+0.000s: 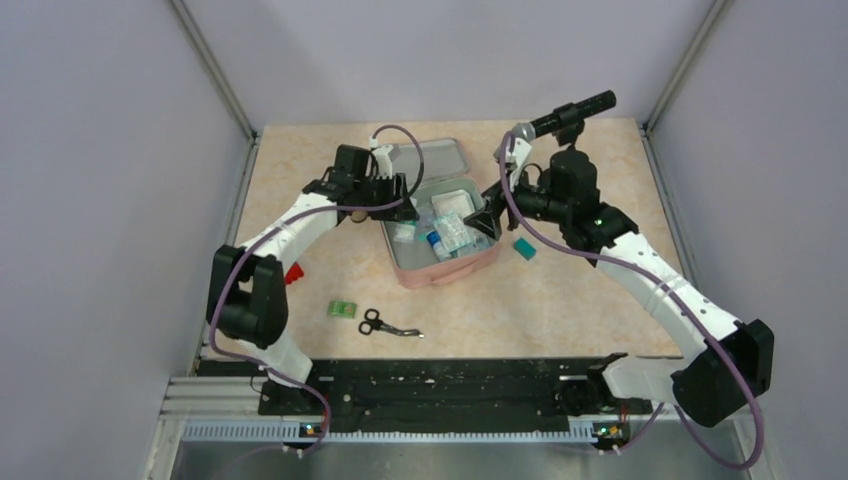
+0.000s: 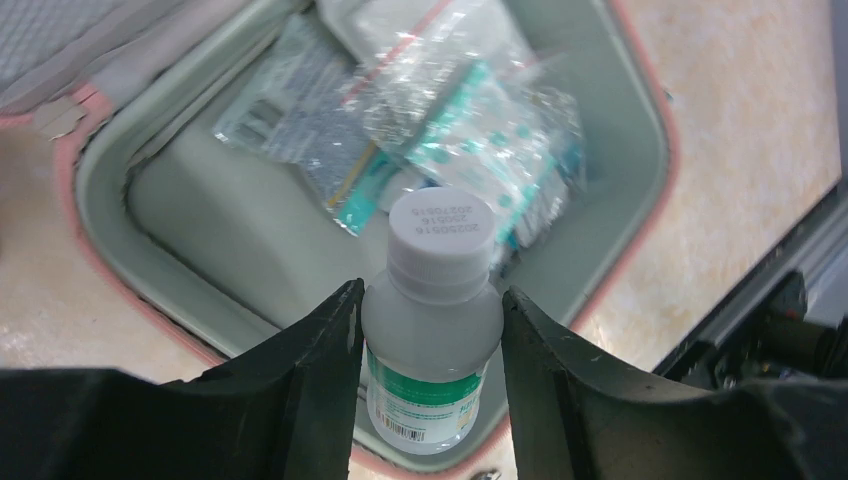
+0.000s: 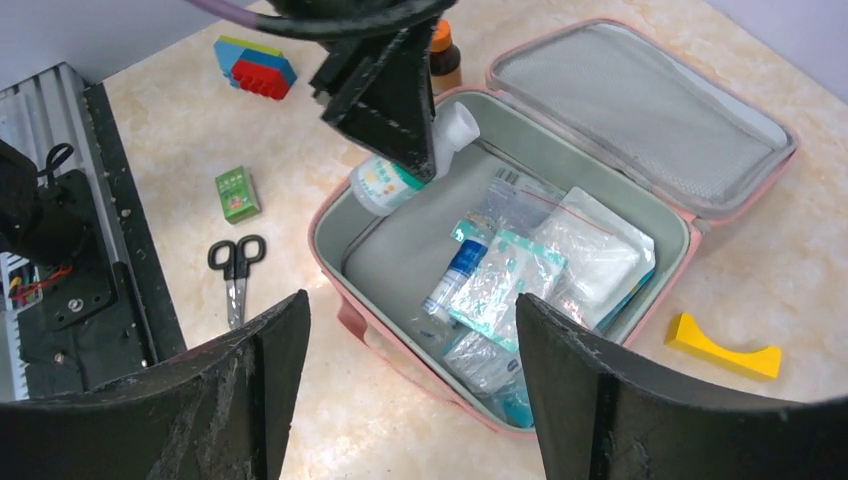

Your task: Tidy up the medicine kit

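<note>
The pink medicine kit (image 1: 445,272) lies open mid-table, its lid (image 3: 640,100) folded back and its grey-green tray (image 2: 230,230) holding several clear plastic packets (image 3: 560,265) and a blue-and-white tube (image 3: 455,275). My left gripper (image 2: 432,310) is shut on a white bottle (image 2: 430,330) with a white cap and green label, held tilted over the tray's bare left part; the right wrist view shows that bottle (image 3: 400,175) under the left fingers (image 3: 385,90). My right gripper (image 3: 410,310) stands open and holds nothing, above the kit's near right side (image 1: 480,222).
On the table in front of the kit lie black scissors (image 1: 385,325) and a small green box (image 1: 342,309). A red piece (image 1: 293,273) sits by the left arm, a teal piece (image 1: 524,248) right of the kit. A yellow block (image 3: 722,348), a brown bottle (image 3: 445,55) and stacked toy bricks (image 3: 255,65) lie around it.
</note>
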